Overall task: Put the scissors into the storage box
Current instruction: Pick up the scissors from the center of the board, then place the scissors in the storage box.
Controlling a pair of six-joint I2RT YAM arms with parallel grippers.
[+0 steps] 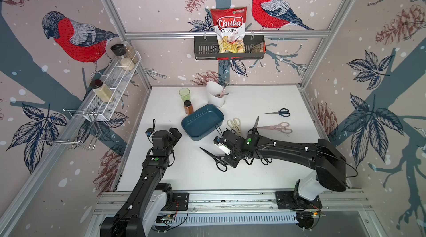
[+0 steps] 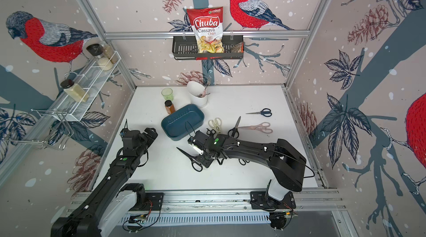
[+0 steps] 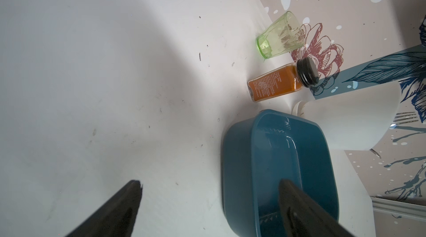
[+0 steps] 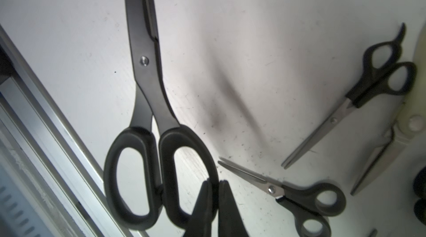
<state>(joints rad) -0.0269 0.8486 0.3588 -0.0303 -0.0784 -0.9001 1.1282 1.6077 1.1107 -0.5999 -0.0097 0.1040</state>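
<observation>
The right gripper is closed on the thin rim of one handle loop of the big black scissors. They lie nearer the front edge of the surface, tips toward the back-left corner. I cannot tell whether they are clear of the surface. The box sits empty mid-surface, just behind them. The left gripper hovers wide open and empty at the box's near-left end.

The pinch is narrow and far from the pivot, so on a lift the blades will likely swing down or twist in the grip. The free loop may also let them fall open. A drooping tip could catch the box wall and shove the light box into the bottle. The small black pair lies under the right arm and could be dragged along.
</observation>
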